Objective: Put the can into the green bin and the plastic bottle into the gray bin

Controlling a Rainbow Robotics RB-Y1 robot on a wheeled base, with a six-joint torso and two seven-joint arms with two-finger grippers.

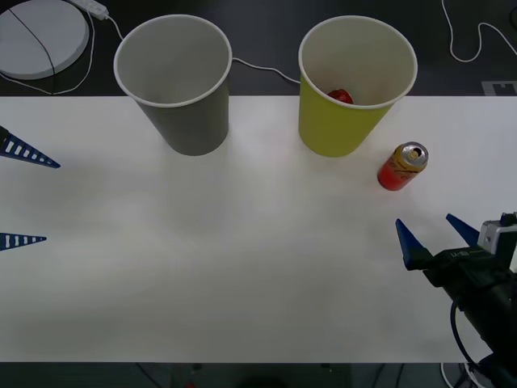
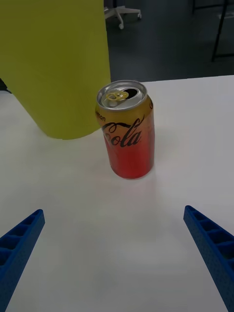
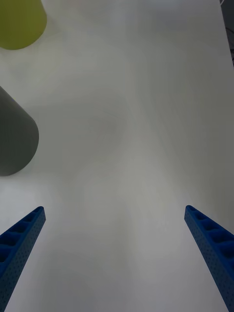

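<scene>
Blue ribbed tapered fingers (image 1: 410,242) w/ perforated sides; black wrist housing (image 1: 477,279), black cable, white block (image 1: 494,235).

The can (image 1: 401,167) at the right of the front view is red at the bottom and orange-yellow at the top, with a shiny silver lid and dark curly writing on its side. The green bin (image 1: 349,89) in the upper middle is yellow-green outside and white inside, with a white rim, and a small red thing (image 1: 340,96) shows inside it. The gray bin (image 1: 179,81) at the upper left is gray outside and whitish inside. The bench (image 1: 242,259) is plain white. The right end effector (image 1: 435,238) and the left end effector (image 1: 23,196) have blue ribbed fingers.
</scene>
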